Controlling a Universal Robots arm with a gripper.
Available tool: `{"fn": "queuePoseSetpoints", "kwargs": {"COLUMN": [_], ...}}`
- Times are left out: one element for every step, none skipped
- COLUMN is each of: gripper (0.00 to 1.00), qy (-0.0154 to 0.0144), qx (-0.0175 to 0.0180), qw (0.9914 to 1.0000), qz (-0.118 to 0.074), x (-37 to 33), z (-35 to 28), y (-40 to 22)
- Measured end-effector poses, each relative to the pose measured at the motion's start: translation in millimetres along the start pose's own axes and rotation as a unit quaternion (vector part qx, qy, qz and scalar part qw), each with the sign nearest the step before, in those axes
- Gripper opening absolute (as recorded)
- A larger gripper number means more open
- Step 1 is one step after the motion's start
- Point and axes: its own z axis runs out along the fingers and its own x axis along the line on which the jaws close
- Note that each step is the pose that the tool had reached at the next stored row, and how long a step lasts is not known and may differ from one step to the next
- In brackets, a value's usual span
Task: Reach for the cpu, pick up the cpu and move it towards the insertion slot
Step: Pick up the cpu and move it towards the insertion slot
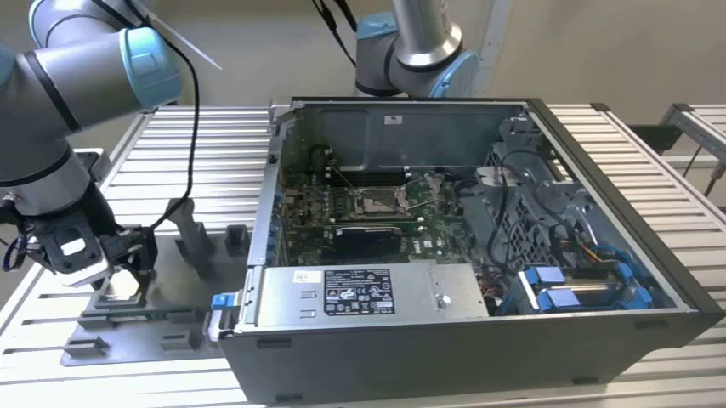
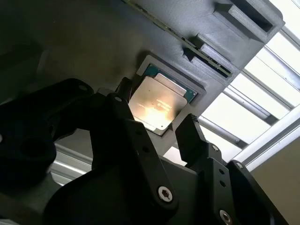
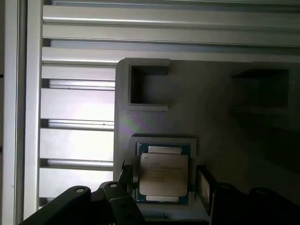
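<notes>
Basically the reach is looking done and the pick isn't. In both wrist views the claw (image 2: 156,108) is sitting low over the cpu (image 2: 159,104), jaws spread wide w/ one finger (image 2: 123,91) off one edge of the chip and the other finger (image 2: 191,125) off the opposite edge. The chip is lying flat right btwn the fingertips, silver top up, still seated in its grey nest (image 3: 126,140) on the fixture plate (image 1: 170,289). I can't tell if the pads are touching the edges yet; nothing is looking clamped or lifted. So, judging by this: closing, lifting and the whole carry to the insertion slot (image 1: 380,201) are remaining.

In the exterior view the claw (image 1: 108,274) is hanging over the plate, and the slot is lying well away from it, inside the open computer case (image 1: 590,331), down on the green board.

Around the claw: an empty fixture pocket (image 3: 147,86) is sitting just past the nest, and dark upright posts (image 1: 187,238) are standing near the claw on the case side. The case's near wall (image 1: 272,195) is rising btwn claw and slot, so it's looking like the main thing in the way, plus the PSU box (image 1: 363,293) beside the board and loose cables (image 1: 516,174) hanging on the slot's far side. The slatted table (image 1: 216,144) is carrying everything.
</notes>
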Motion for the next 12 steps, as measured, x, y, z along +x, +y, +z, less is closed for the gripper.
{"fn": "queuePoseSetpoints", "kwargs": {"gripper": [1.00,1.00,1.00,1.00,1.00,1.00,1.00,1.00,1.00,1.00,1.00,1.00], "qy": [-0.0001,-0.0001,-0.0001,0.0000,-0.0001,-0.0001,-0.0001,-0.0001,-0.0001,0.0000,0.0001,-0.0001], "qx": [-0.0003,-0.0005,-0.0007,-0.0007,-0.0007,-0.0008,-0.0008,-0.0008,-0.0008,-0.0007,-0.0007,-0.0008], "qw": [1.00000,1.00000,1.00000,1.00000,1.00000,1.00000,1.00000,1.00000,1.00000,1.00000,1.00000,1.00000], "qz": [0.000,0.000,0.000,0.000,0.000,0.000,0.000,0.000,0.000,0.000,0.000,0.000], "x": [0.1,0.3,0.4,0.5,0.5,0.5,0.5,0.5,0.5,0.5,0.5,0.5], "z": [0.4,0.8,1.1,1.3,1.9,2.5,3.0,3.6,3.9,3.9,4.0,4.4], "y": [0.0,0.0,0.0,0.0,-0.1,-0.1,-0.1,-0.1,-0.1,-0.1,-0.1,-0.1]}}
